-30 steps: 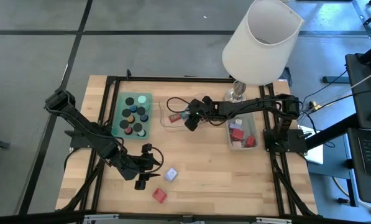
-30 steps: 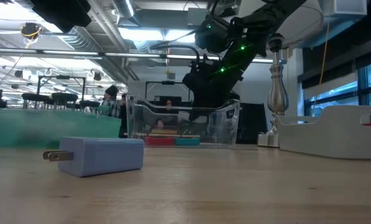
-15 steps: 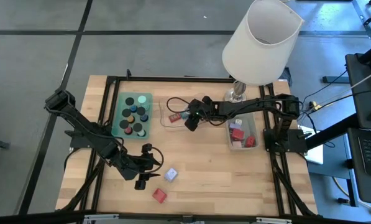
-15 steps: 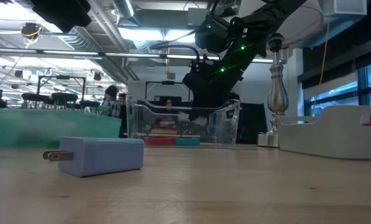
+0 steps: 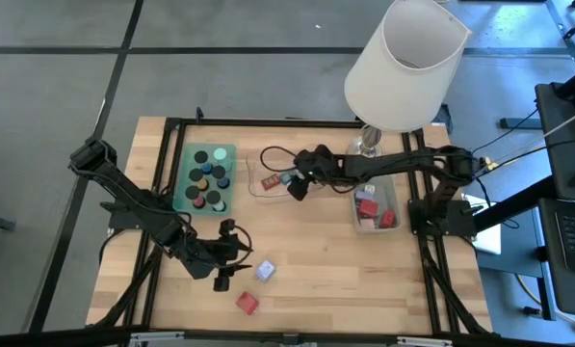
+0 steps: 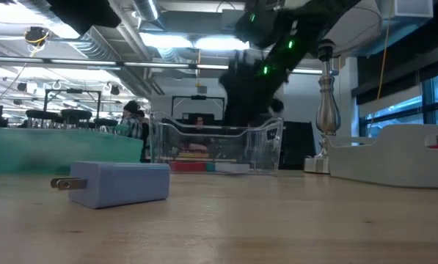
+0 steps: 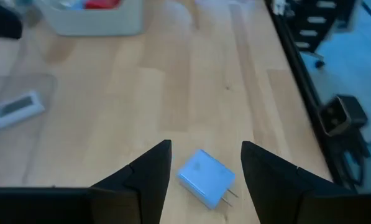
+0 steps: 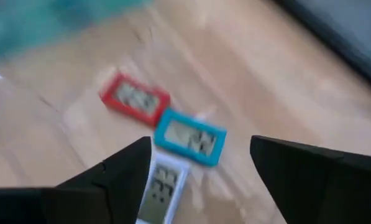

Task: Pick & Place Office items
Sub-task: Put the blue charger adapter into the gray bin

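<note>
Colours on the pale wooden desk [image 5: 306,260]
Pale-blue plug block [image 7: 204,177], red block [image 5: 247,303], red-framed [image 8: 134,98], blue-framed [image 8: 190,137] and white [image 8: 163,186] labelled rectangles.

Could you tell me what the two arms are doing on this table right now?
It is a sorting job. The left gripper is open above the pale blue plug adapter on the bare wood, not yet grasping it; a red block lies nearby. The right gripper hangs open over the clear tray, which holds red, blue and white labelled rectangles. The green tray holds the black cylinders, and the grey tray red blocks.
</note>
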Robot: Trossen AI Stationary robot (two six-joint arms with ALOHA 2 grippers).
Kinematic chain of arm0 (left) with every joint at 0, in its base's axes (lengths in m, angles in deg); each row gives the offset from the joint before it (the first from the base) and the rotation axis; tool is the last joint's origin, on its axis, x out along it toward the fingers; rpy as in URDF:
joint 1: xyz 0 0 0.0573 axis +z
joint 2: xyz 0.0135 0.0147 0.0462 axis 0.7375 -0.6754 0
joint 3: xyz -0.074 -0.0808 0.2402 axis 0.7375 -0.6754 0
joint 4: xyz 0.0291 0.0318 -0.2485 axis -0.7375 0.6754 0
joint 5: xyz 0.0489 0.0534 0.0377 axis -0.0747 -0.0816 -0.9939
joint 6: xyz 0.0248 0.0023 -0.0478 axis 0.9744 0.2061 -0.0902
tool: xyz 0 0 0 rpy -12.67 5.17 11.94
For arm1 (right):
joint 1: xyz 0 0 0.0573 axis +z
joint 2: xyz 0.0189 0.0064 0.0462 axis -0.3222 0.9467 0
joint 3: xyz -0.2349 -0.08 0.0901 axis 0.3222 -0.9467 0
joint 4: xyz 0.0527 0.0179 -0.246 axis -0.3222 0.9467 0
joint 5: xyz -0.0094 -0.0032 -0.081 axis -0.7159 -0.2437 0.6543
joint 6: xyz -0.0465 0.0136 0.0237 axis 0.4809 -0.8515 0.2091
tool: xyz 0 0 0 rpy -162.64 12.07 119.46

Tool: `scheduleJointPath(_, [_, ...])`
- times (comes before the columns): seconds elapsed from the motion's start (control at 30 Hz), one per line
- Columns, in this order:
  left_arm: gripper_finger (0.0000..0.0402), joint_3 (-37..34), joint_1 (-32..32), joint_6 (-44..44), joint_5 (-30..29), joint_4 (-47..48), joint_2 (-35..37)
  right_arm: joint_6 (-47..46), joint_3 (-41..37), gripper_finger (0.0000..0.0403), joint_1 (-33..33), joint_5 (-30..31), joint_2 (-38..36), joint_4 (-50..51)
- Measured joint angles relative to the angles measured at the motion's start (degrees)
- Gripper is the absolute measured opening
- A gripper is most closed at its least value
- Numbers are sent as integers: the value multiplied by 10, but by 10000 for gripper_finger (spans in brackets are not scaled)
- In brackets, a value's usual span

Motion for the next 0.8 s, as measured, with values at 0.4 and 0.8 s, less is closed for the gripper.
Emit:
scheduleJointPath(0.4, [191, 0, 16, -26, -110, -16, -5, 67, 1, 269, 143, 15, -116, 1])
scheduleJointPath(0.8, [191, 0, 61, -4, 2, -117, -126, 29, 1, 268, 268, 31, -121, 9])
